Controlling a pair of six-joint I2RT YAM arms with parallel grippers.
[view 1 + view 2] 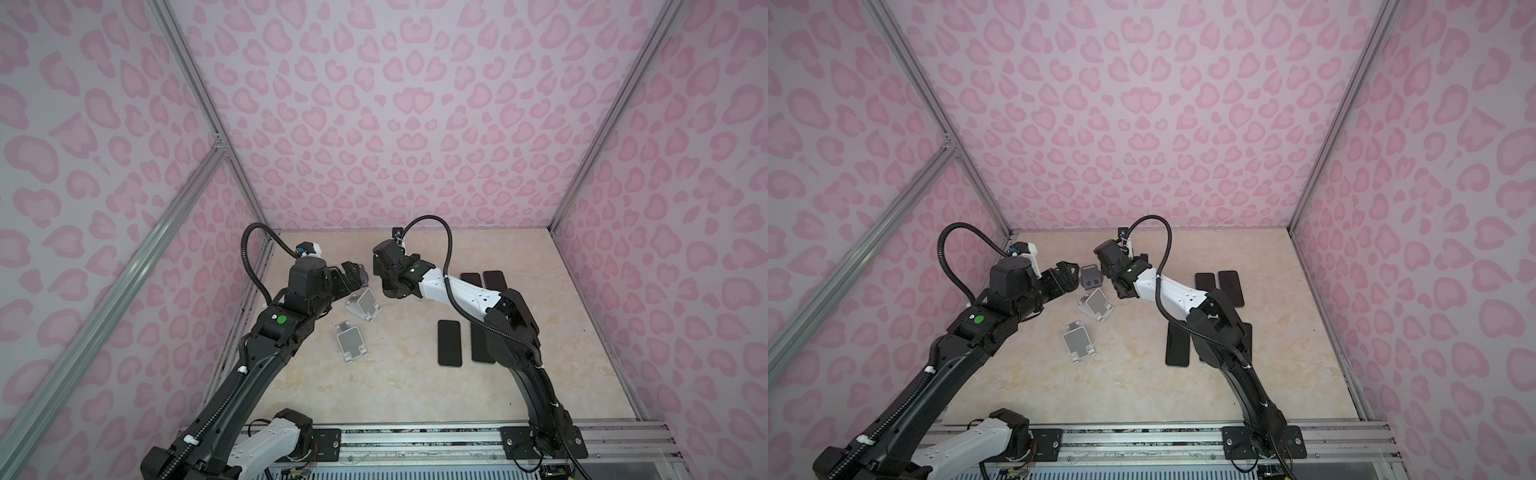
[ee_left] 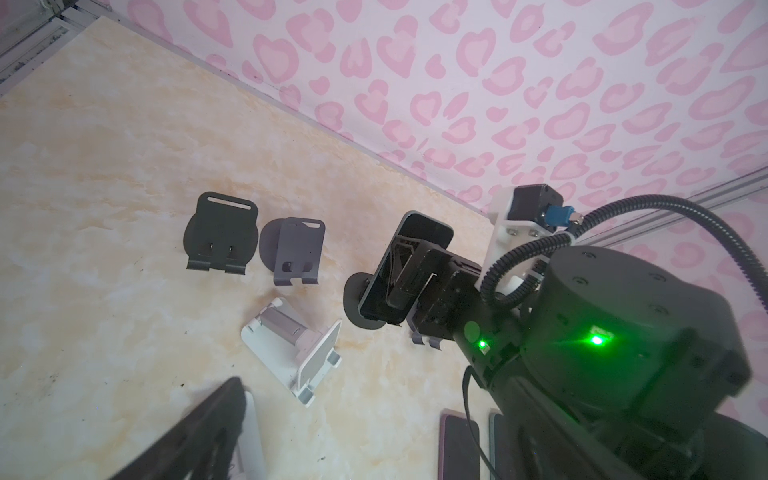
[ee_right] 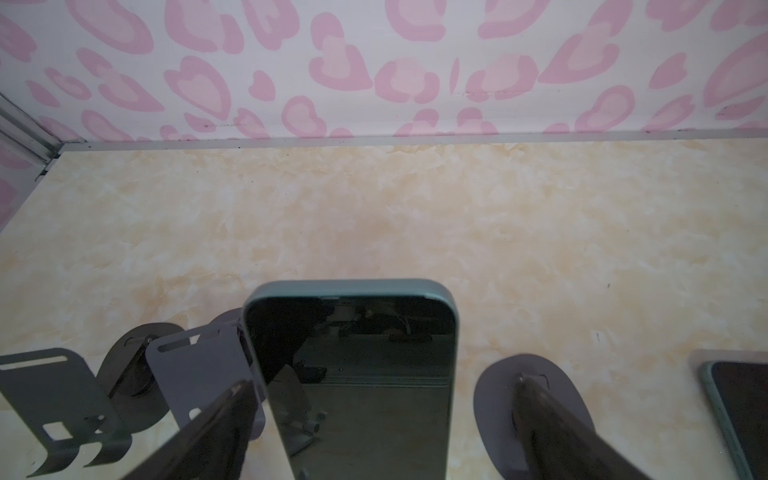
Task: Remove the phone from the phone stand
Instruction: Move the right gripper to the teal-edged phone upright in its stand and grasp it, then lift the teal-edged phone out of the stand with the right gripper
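The phone (image 3: 353,374) has a dark screen and a teal edge. It stands upright on a purple-grey phone stand, whose round base (image 3: 498,386) shows beside it. My right gripper (image 3: 382,382) is open and straddles the phone, one finger (image 3: 224,419) close to its left edge and the other off to its right. The left wrist view shows the same phone (image 2: 419,241) with the right gripper (image 2: 409,282) around it. In both top views the right gripper (image 1: 386,286) hides the phone. My left gripper (image 1: 357,276) hovers open and empty just left of it.
Two empty white stands (image 1: 362,304) (image 1: 350,341) lie on the marble table. A dark grey stand (image 2: 220,232) and a purple-grey stand (image 2: 297,253) stand near the back wall. Several phones (image 1: 449,343) lie flat on the right, partly under the right arm.
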